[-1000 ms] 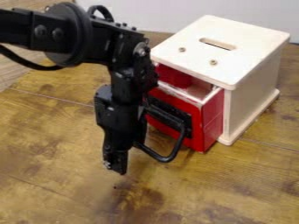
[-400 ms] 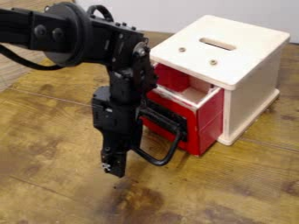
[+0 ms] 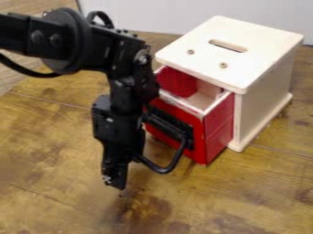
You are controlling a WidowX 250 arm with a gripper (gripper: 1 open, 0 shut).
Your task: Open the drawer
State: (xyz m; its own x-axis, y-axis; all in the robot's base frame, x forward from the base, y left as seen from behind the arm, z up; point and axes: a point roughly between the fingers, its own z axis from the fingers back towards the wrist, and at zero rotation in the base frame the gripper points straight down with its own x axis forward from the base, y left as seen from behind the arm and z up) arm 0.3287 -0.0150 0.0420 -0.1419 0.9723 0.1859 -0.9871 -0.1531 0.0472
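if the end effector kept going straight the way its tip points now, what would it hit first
The end effector points down, so the wooden tabletop would likely come first. The drawer lies off to the side of that line. How much gap remains above the wood is unclear from this single view.

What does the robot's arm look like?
The arm is all black, with fat rounded joints and small round bolts on them. A black cable loops beside it near the top left. The tool at its end is black too, with chunky, blocky parts.
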